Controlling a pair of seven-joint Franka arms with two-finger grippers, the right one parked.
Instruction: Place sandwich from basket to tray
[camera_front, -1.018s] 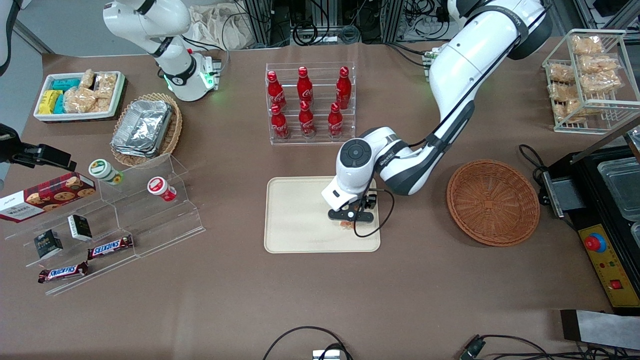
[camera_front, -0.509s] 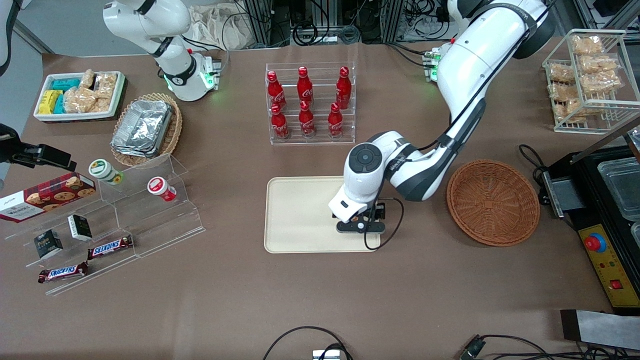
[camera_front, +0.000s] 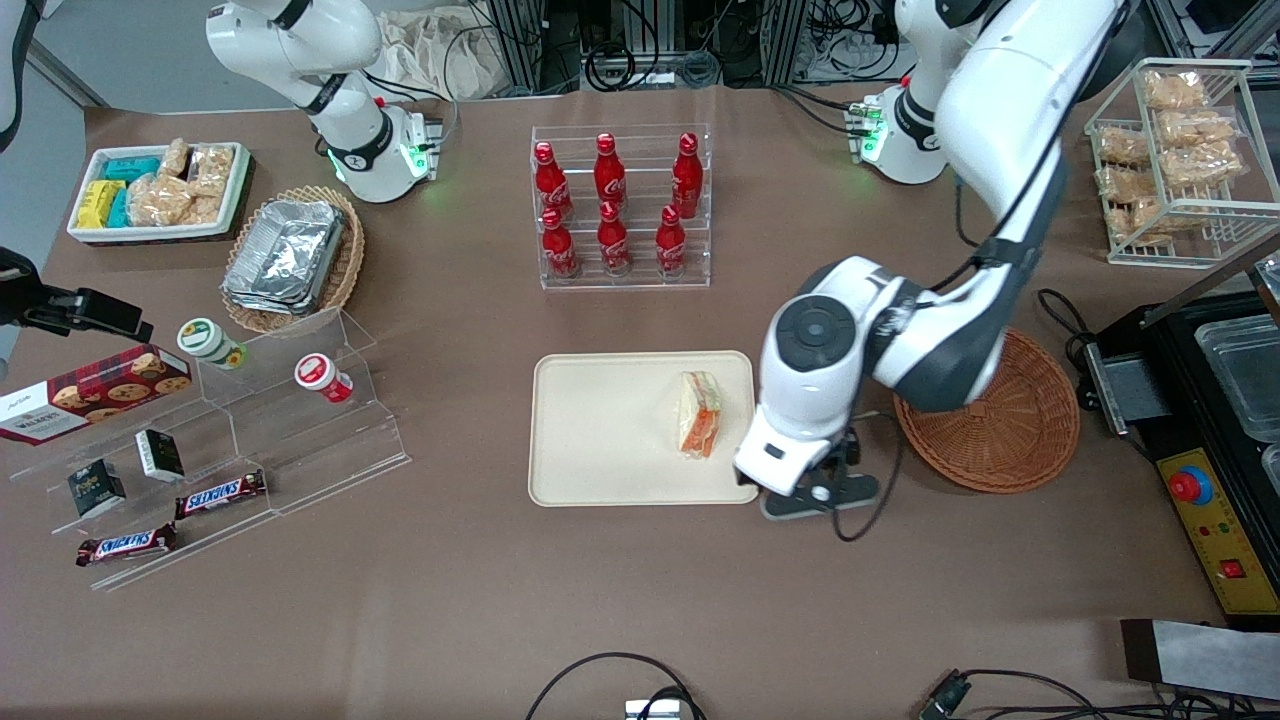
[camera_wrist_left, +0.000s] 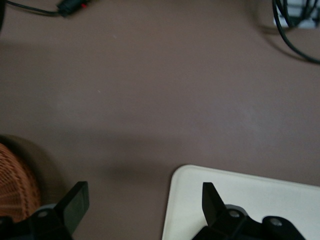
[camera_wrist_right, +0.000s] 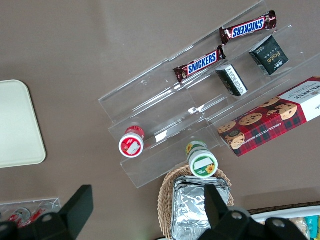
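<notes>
Now the sandwich (camera_front: 699, 413), wrapped wedge with orange-green filling showing, lies on the tray (camera_front: 600, 430). The gripper (camera_wrist_left: 145, 202) hangs above the tray's corner, jaws wide apart, holding nothing.

Front view hangs high, looking steeply down on the whole bench (camera_front: 640, 600), with the arm bases at its top edge. It takes in everything from the snack rack (camera_front: 240, 450) at the parked arm's end to the basket (camera_front: 1010, 430) at the working arm's.

Left wrist view sits well above the bench, aimed straight down past the gripper (camera_wrist_left: 145, 212), whose fingers (camera_wrist_left: 75, 205) stand wide apart. It catches a tray (camera_wrist_left: 240, 200) corner and a sliver of basket (camera_wrist_left: 17, 185) rim, both also in the front view.

Right wrist view looks down from higher up, taking in the snack rack (camera_wrist_right: 200, 100) and a tray (camera_wrist_right: 17, 125) end, which the front view shares.
</notes>
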